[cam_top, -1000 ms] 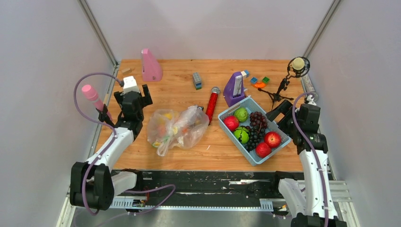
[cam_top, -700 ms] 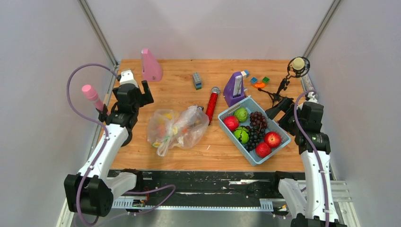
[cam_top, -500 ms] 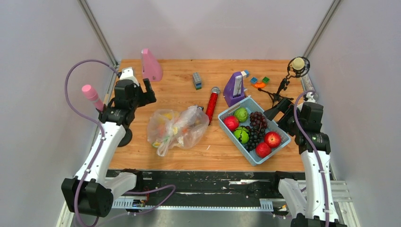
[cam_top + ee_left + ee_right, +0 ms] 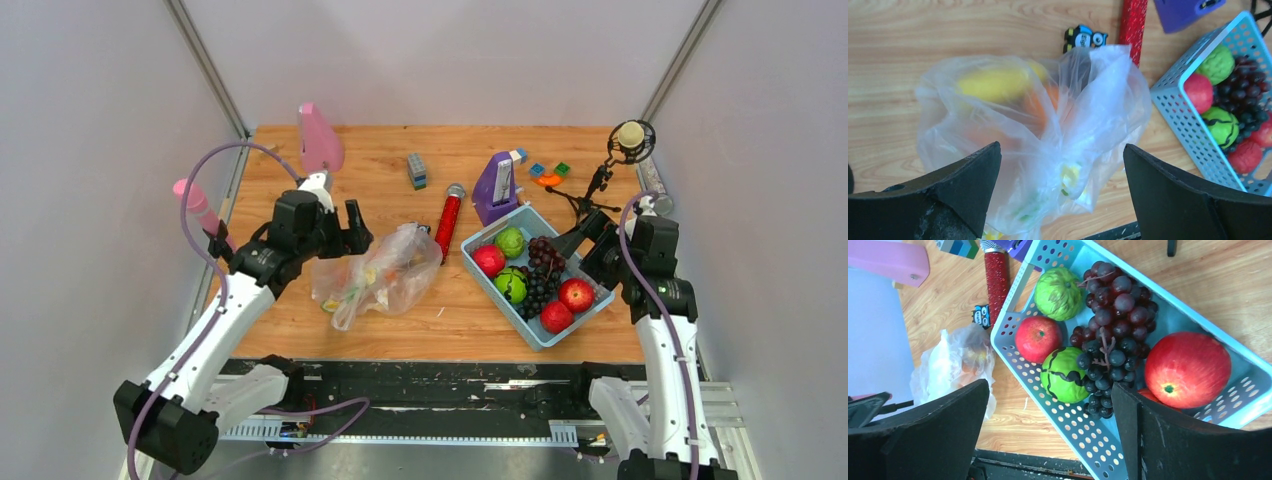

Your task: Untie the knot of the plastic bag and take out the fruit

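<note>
Left gripper hovers over the plastic bag, jaws wide apart and holding nothing. Right gripper hangs above the tray, also open and empty. The bag lies at the tray's 9 o'clock with the fruit inside. The knot is not clearly identifiable. Film gathers toward the bag's 6 o'clock end. Recommendation: pinch bunched film only, never fruit.
</note>
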